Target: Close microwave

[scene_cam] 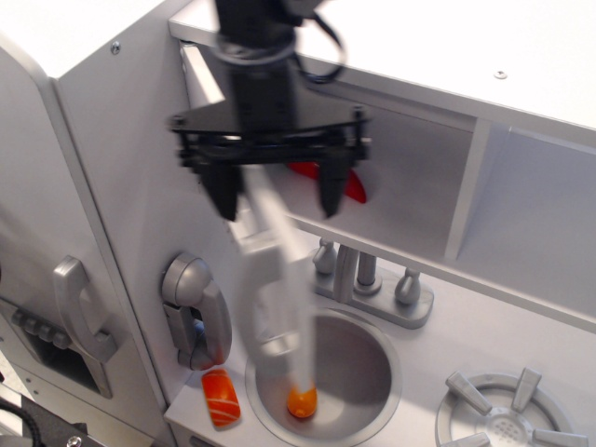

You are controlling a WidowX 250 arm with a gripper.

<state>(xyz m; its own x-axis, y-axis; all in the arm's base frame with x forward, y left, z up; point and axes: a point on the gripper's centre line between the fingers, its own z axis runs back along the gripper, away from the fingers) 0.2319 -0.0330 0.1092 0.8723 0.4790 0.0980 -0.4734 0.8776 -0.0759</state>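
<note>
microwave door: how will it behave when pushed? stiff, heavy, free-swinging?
The microwave door is motion-blurred mid-swing, so it probably pivots freely and feels light. It looks like a rigid white panel, likely stiff rather than floppy. The gripper straddles its top edge with fingers spread, so a nudge seems enough.

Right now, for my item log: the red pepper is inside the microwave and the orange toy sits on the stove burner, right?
No. The camera view shows the orange toy in the sink, not on the burner. The red pepper is inside the microwave.

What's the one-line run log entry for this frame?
task: close microwave | hand: open, straddling door top | microwave door: mid-swing, blurred, not shut | red pepper: inside compartment
</note>
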